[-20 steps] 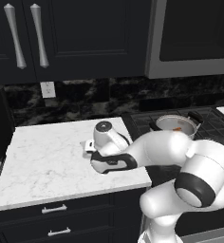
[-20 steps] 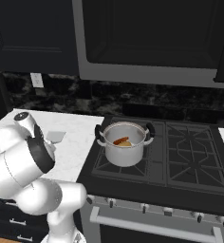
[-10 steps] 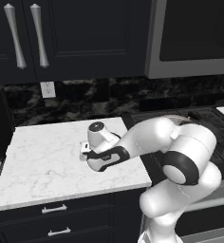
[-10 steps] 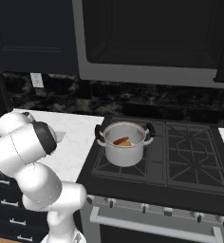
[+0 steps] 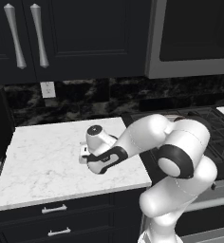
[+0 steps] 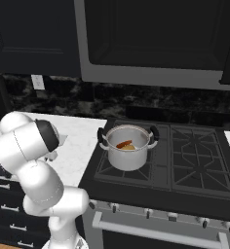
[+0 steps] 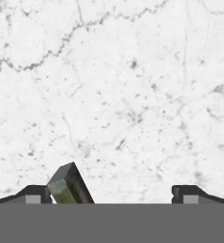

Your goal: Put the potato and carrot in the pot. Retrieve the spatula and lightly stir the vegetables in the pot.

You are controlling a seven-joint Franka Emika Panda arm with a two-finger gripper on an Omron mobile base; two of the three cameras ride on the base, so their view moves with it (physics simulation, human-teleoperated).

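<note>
Arm has swung further left over the last second: elbow now folded tight across the lower middle of the left base view, hand dropped low over the white marble counter (image 5: 47, 161). Camera hasn't moved, cabinets and stove sit the same. Reads as the reach for the spatula, so the vegetable half of the task looks done and stirring is what's left.

Stove (image 6: 195, 160) fills the right half of the right base view. Pot (image 6: 128, 148) stands on its front-left burner, centre of that frame, upright, lid off. Inside it: carrot (image 6: 123, 144) lying across the top, potato (image 6: 130, 147) just beside and under it, touching as far as I can tell. Nothing else in the pot.

Gripper (image 7: 111, 194) points straight down at the marble, jaws spread wide, nothing gripped between them. Tips at the bottom edge of the hand view.

Spatula (image 7: 69, 185): only a dark handle end visible, bottom left of the hand view, just inside the left fingertip, tilted. Blade is hidden. Not gripped yet. Handle sits off-centre, so I'd expect a small sideways correction before closing.
</note>
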